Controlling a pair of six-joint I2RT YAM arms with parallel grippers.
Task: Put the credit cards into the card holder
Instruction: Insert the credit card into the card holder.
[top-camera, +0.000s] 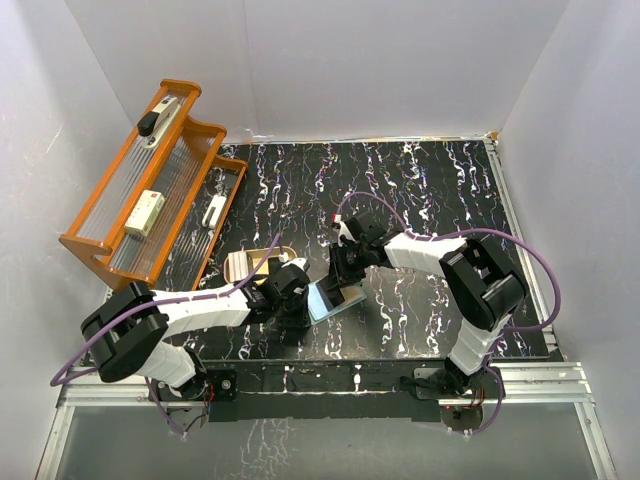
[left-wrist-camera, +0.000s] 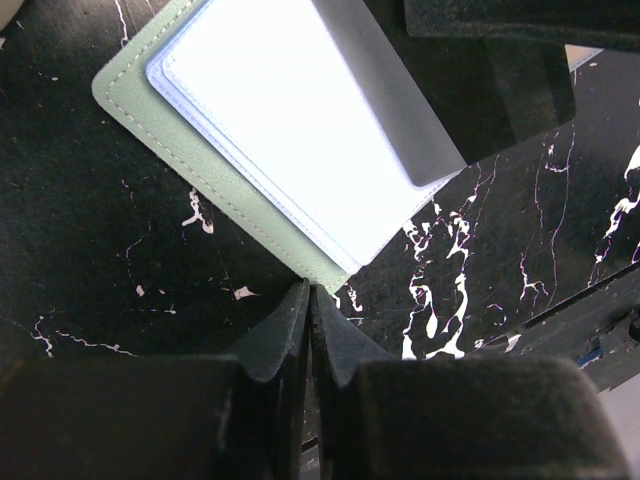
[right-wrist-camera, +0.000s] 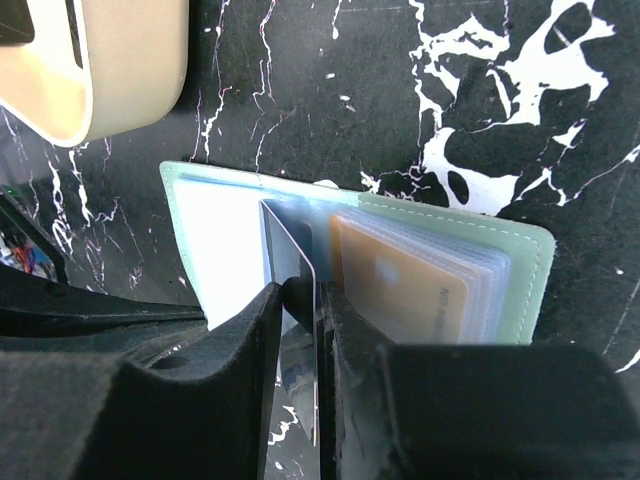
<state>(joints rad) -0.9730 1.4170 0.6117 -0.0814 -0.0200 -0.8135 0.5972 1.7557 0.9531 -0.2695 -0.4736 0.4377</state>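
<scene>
Where the card holder (right-wrist-camera: 525, 275) lies open on the desk (right-wrist-camera: 400, 100), 1 orange-tan credit card (right-wrist-camera: 400, 290) sits in its clear sleeves. The right hand (right-wrist-camera: 315, 300) is open at a dark credit card (right-wrist-camera: 288, 250) standing edge-down in the fold. The left hand (left-wrist-camera: 310, 315), fingers pressed together, points at the holder's edge.

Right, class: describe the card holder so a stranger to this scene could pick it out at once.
Start at the black marbled table, near its front middle. There, right of the tan dish, lies the card holder, open. Only it is pale green with stitched edges and clear card sleeves.
</scene>
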